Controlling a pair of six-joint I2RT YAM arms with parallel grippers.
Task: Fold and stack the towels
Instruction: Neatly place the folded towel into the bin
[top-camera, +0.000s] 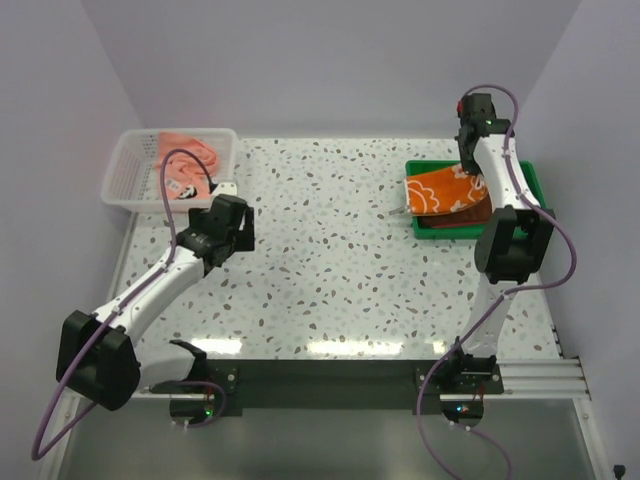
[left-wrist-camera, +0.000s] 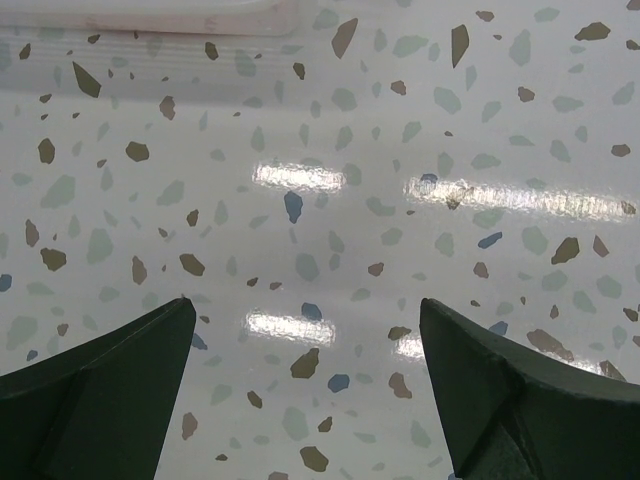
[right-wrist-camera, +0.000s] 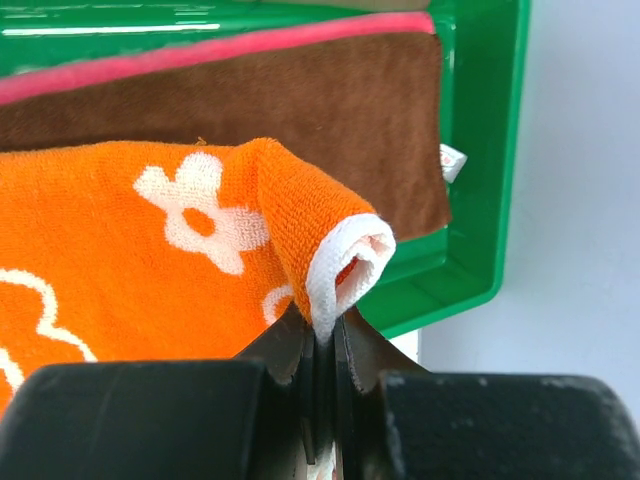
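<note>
An orange towel with white flowers (top-camera: 447, 190) lies over the stack in the green tray (top-camera: 531, 178). My right gripper (right-wrist-camera: 322, 335) is shut on its white-hemmed corner, which is lifted and curled above the jaws. Under it lies a dark brown towel (right-wrist-camera: 300, 100) with a hot pink border (right-wrist-camera: 200, 50), flat. In the top view the right gripper (top-camera: 470, 150) hangs over the tray's far side. A salmon towel (top-camera: 190, 162) lies crumpled in the white mesh basket (top-camera: 122, 180). My left gripper (left-wrist-camera: 305, 300) is open over bare table, just in front of the basket's right end, holding nothing.
The basket's rim (left-wrist-camera: 150, 20) shows at the top of the left wrist view. The speckled table (top-camera: 330, 240) stretches between basket and tray. The tray stands close to the right wall and the table's right edge.
</note>
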